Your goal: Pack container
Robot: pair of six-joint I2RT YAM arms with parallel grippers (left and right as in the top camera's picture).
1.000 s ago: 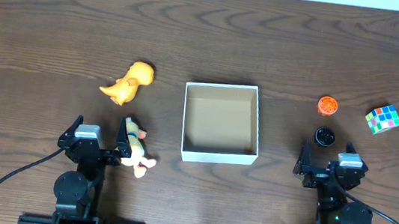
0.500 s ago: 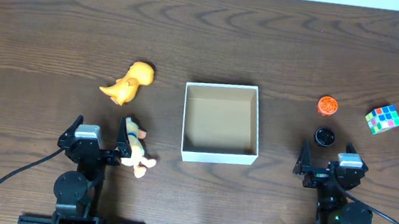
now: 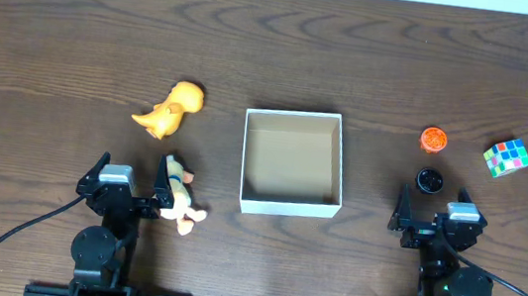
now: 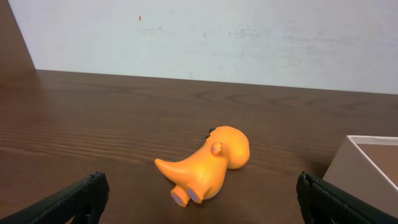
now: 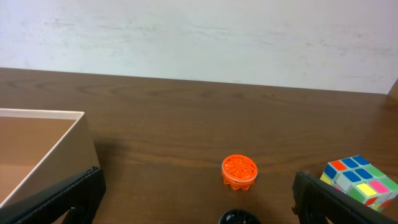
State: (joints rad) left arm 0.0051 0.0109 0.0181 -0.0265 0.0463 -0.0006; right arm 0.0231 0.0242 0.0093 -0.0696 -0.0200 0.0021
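The container (image 3: 287, 205) is a shallow square cardboard box with white walls and a brown floor, empty, at the table's middle; its wall shows in the left wrist view (image 4: 364, 163) and the right wrist view (image 5: 59, 155). An orange dinosaur toy (image 3: 170, 107) lies left of it, also in the left wrist view (image 4: 208, 165). A small doll figure (image 3: 177, 193) lies beside my left gripper (image 3: 131, 181), which is open and empty. My right gripper (image 3: 433, 209) is open and empty, just in front of a small black round thing (image 3: 429, 179).
An orange ridged disc (image 3: 433, 139) and a colour cube (image 3: 506, 158) lie right of the container; both show in the right wrist view, the disc (image 5: 239, 170) and the cube (image 5: 360, 181). A white wall stands behind the table's far edge.
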